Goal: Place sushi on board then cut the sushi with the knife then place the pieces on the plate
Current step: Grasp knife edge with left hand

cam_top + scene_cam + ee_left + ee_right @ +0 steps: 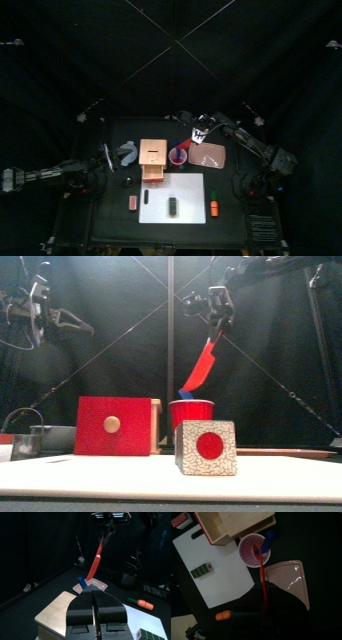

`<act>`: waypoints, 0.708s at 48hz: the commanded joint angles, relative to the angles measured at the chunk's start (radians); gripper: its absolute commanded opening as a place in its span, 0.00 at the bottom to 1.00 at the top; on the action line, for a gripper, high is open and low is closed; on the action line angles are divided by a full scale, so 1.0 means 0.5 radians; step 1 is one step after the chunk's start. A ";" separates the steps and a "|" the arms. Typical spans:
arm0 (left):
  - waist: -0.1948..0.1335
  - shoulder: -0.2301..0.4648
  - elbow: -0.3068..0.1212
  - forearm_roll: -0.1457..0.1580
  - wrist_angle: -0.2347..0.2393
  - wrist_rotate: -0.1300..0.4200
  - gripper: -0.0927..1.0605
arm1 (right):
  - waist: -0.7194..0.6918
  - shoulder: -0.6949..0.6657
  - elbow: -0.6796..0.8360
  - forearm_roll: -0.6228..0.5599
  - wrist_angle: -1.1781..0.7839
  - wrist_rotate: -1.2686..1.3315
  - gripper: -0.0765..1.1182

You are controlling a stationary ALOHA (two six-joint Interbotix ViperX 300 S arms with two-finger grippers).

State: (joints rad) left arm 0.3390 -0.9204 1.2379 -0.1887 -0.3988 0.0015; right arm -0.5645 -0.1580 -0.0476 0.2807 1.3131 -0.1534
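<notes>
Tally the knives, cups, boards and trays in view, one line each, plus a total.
Knives: 2 (red knife, blue knife)
Cups: 1 (red cup)
Boards: 1 (white board)
Trays: 1 (pink tray)
Total: 5

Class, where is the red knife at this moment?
In the front view the red knife hangs right of centre, held by the right pincer, with its lower tip just over the red cup.
</notes>
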 commanded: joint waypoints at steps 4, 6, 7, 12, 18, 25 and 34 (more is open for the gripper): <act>0.003 0.009 -0.080 0.021 -0.015 0.003 0.15 | 0.098 -0.356 0.436 0.132 -0.635 -0.046 0.33; 0.003 0.009 -0.089 0.031 -0.015 0.006 0.15 | 0.123 -0.439 0.595 0.141 -0.804 -0.061 0.33; 0.003 0.006 -0.089 0.040 -0.015 0.006 0.15 | 0.135 -0.466 0.660 0.150 -0.868 -0.074 0.33; 0.000 0.012 -0.110 0.117 -0.003 0.003 0.15 | 0.218 -0.598 0.991 0.227 -1.209 -0.092 0.33; -0.012 0.037 -0.147 0.230 0.015 0.000 0.15 | 0.316 -0.684 1.249 0.347 -1.479 -0.132 0.33; -0.046 0.150 -0.187 0.337 0.021 0.003 0.21 | 0.491 -0.736 1.445 0.270 -1.786 -0.202 0.33; -0.239 0.368 -0.239 0.414 0.025 0.000 0.43 | 0.718 -0.764 1.617 0.104 -2.154 -0.202 0.33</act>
State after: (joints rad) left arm 0.2684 -0.7793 1.1582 0.0107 -0.3820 0.0031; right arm -0.2500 -0.5170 0.7501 0.3543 0.3129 -0.2546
